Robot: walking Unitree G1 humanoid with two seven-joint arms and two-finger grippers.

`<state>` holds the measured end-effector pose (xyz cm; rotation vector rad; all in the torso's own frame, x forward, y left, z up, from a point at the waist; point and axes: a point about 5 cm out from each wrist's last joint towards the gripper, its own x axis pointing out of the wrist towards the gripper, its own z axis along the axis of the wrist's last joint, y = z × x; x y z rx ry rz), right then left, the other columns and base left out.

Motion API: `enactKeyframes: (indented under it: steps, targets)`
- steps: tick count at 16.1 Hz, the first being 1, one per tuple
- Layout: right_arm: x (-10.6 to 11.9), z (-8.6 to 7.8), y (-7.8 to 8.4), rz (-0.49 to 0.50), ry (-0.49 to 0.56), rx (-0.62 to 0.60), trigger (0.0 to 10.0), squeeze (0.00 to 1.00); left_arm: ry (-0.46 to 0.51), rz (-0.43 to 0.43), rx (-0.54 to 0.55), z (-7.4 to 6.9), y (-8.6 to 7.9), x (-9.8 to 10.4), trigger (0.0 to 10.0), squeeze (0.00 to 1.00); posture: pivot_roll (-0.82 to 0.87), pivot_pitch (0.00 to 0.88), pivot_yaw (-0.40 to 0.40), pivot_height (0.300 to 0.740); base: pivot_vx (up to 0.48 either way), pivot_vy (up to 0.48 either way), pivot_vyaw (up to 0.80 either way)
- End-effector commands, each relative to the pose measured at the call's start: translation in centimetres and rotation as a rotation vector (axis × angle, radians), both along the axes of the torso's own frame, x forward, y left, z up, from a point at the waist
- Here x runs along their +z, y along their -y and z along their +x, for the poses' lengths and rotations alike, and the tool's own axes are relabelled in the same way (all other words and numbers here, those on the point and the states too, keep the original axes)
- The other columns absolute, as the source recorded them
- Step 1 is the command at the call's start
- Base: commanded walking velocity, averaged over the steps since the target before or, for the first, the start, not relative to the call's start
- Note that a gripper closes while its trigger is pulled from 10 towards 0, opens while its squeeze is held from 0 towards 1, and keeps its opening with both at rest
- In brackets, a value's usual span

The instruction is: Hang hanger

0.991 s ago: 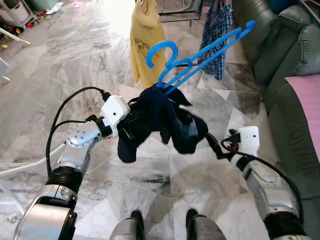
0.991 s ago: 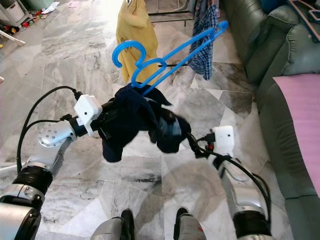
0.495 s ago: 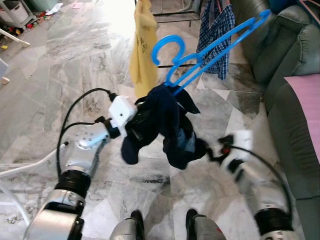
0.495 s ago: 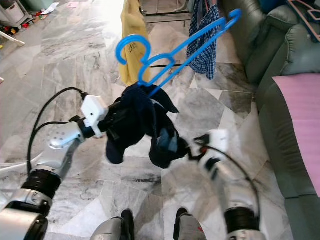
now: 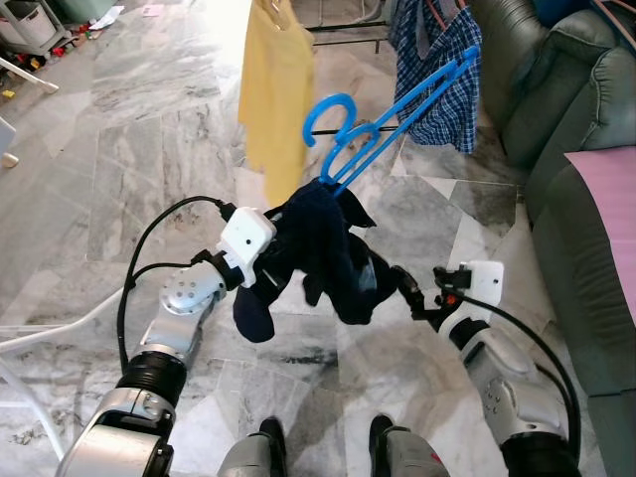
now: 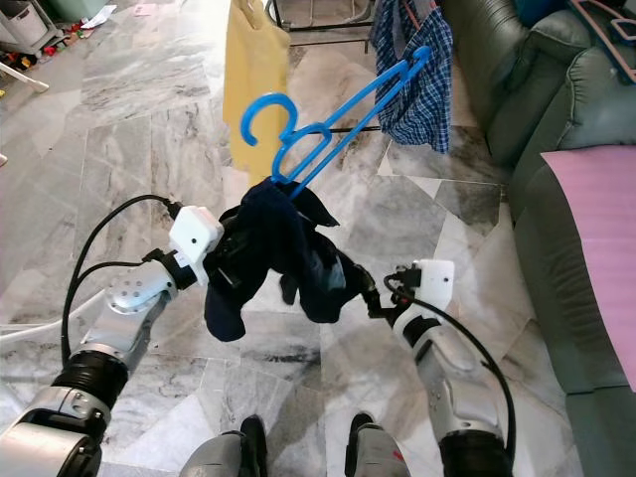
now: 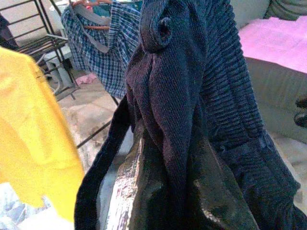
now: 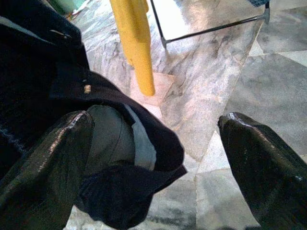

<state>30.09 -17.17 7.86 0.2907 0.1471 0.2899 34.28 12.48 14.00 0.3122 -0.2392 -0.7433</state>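
A blue hanger point(image 5: 383, 119) rises out of a bundle of dark navy clothing point(image 5: 323, 258) held up in front of the robot, above the marble floor point(image 5: 139, 129). Its long axis slants up and away toward the robot's right, with the hook at the lower, nearer end curling to the left. The left end effector point(image 5: 273, 268) is buried in the cloth, so its grip cannot be told. The right end effector point(image 8: 153, 158) has its fingers point(image 8: 43, 163) spread wide, one finger against the garment's lower edge, gripping nothing. Beyond hang a yellow garment point(image 5: 276, 89) and a blue checked shirt point(image 5: 437, 70) on a rack, beside a green sofa point(image 5: 576, 129).
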Motion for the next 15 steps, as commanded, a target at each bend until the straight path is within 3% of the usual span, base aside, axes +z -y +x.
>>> enactKeyframes:
  steps: [1, 3, 7, 11, 12, 13, 15]
  targets:
    - [0.1, -0.4, -0.8, 0.027, 0.003, 0.018, 10.0, 0.0, 0.026, -0.012, 0.019, 0.2, -0.2, 0.4, 0.0, 0.0, -0.11, 0.269, 0.083, 0.74, 0.0, 0.0, 0.0]
    - [-1.4, -0.7, -2.1, -0.013, -0.056, 0.046, 10.0, 0.0, 0.055, -0.053, 0.001, 0.5, 0.9, 1.4, 0.0, 0.0, -0.11, 0.267, 0.084, 0.74, 0.0, 0.0, 0.0]
    - [-2.1, 0.4, -1.3, 0.04, -0.127, -0.044, 10.0, 0.0, 0.102, -0.129, -0.046, 0.2, 2.1, 3.2, 0.0, 0.0, -0.11, 0.265, 0.088, 0.74, 0.0, 0.0, 0.0]
    - [-2.5, 1.7, -0.7, 0.054, -0.195, -0.126, 10.0, 0.0, 0.109, -0.154, -0.081, -0.3, 3.0, 3.6, 0.0, 0.0, -0.1, 0.263, 0.085, 0.74, 0.0, 0.0, 0.0]
    - [-2.9, 1.8, -0.6, 0.061, -0.227, -0.138, 8.9, 0.0, 0.109, -0.161, -0.085, -0.4, 3.0, 3.7, 0.0, 0.0, -0.1, 0.263, 0.082, 0.74, 0.0, 0.0, 0.0]
    - [-3.6, 1.9, -0.5, 0.084, -0.287, -0.162, 0.0, 0.0, 0.118, -0.188, -0.093, -0.4, 3.2, 4.4, 0.0, 0.0, -0.1, 0.263, 0.082, 0.74, 0.0, 0.0, 0.0]
    - [-4.2, 1.8, -0.2, 0.106, -0.328, -0.196, 0.0, 0.0, 0.123, -0.213, -0.093, -0.3, 3.2, 4.9, 0.0, 0.0, -0.1, 0.264, 0.08, 0.74, 0.0, 0.0, 0.0]
